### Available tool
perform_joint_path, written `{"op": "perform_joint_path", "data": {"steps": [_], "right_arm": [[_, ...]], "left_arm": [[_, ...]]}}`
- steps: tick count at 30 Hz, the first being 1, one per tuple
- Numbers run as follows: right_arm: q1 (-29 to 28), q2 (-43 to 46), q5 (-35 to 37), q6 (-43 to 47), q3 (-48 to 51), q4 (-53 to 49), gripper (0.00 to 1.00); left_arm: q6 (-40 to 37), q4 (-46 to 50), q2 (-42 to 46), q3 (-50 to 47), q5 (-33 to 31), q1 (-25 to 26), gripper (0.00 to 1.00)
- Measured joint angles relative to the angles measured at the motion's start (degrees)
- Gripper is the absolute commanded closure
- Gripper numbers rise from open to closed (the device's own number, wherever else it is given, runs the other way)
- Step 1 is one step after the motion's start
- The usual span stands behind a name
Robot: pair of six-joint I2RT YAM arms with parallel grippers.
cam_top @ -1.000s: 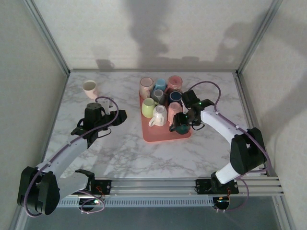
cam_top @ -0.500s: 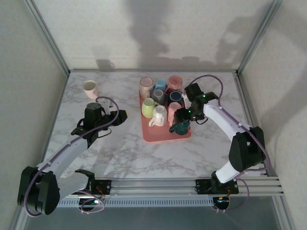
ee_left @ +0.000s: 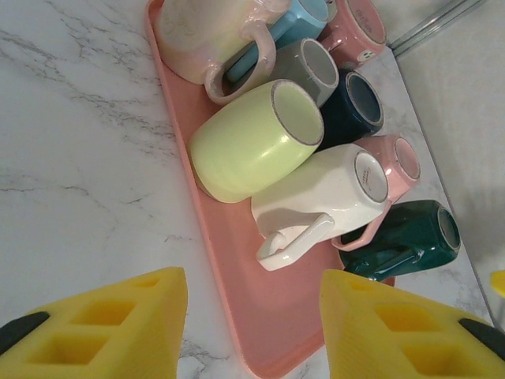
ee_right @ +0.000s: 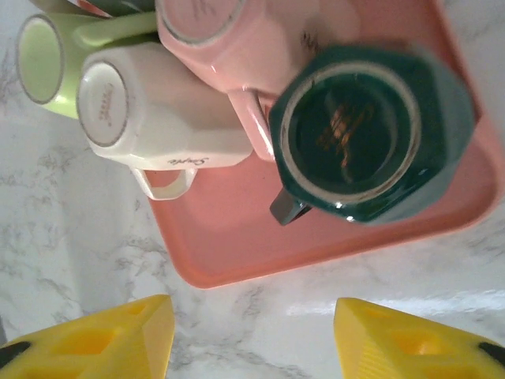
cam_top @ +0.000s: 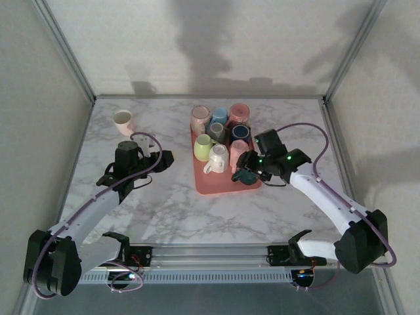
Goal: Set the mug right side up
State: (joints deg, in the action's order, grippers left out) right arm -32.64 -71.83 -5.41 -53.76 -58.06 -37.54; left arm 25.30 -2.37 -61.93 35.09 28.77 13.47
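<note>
Right fingers [ee_right: 95, 338] stand apart, empty, near the dark green mug [ee_right: 367, 130] standing upside down at the pink tray [ee_right: 237, 253] corner. Best to straddle its body clear of the handle [ee_right: 286, 209]. Left fingers [ee_left: 102, 316] apart, empty.

The green mug [ee_right: 371, 134] is glossy glazed ceramic, catching highlights; the white mug [ee_right: 150, 118] shines likewise. The pink tray [ee_right: 237, 245] looks like smooth, satin plastic. The tabletop [ee_right: 71, 221] is smooth, marble-patterned, faintly shiny. The fingers [ee_left: 102, 324] of the left gripper [ee_left: 254, 312] are matt yellow plastic. The front rails [cam_top: 216, 252] are bare brushed metal.
</note>
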Motion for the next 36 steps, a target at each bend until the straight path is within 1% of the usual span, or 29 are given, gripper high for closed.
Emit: {"op": "perform_joint_path", "data": {"steps": [3, 5, 8, 11, 16, 22, 29, 36], "right_arm": [[-1.8, -1.4, 1.4, -7.2, 2.3, 3.4, 0.47], [-2.4, -2.6, 2.9, -11.6, 3.2, 4.9, 0.46], [-3.3, -4.3, 5.8, -16.5, 3.2, 5.6, 0.4], [-4.3, -6.0, 8.0, -20.3, 3.2, 5.7, 0.37], [-5.2, -8.2, 10.7, -25.1, 3.2, 6.3, 0.39], [-5.7, -10.8, 14.8, -28.1, 2.5, 6.2, 0.4], [-7.0, -14.9, 19.3, -28.5, -0.5, 3.9, 0.4], [-7.9, -16.4, 20.8, -28.0, -1.0, 3.2, 0.48]], "left_arm": [[0.0, 0.0, 0.0, -0.5, 0.0, 0.0, 0.52], [0.0, 0.0, 0.0, -0.6, 0.0, 0.0, 0.52], [0.0, 0.0, 0.0, -0.7, 0.0, 0.0, 0.52], [0.0, 0.0, 0.0, -0.7, 0.0, 0.0, 0.52], [0.0, 0.0, 0.0, -0.7, 0.0, 0.0, 0.52], [-0.2, 0.0, -0.7, -0.7, 0.0, 0.0, 0.52], [-1.1, 0.0, -1.1, -0.7, 0.0, 0.0, 0.52], [-1.4, 0.0, -1.1, -0.7, 0.0, 0.0, 0.52]]}}
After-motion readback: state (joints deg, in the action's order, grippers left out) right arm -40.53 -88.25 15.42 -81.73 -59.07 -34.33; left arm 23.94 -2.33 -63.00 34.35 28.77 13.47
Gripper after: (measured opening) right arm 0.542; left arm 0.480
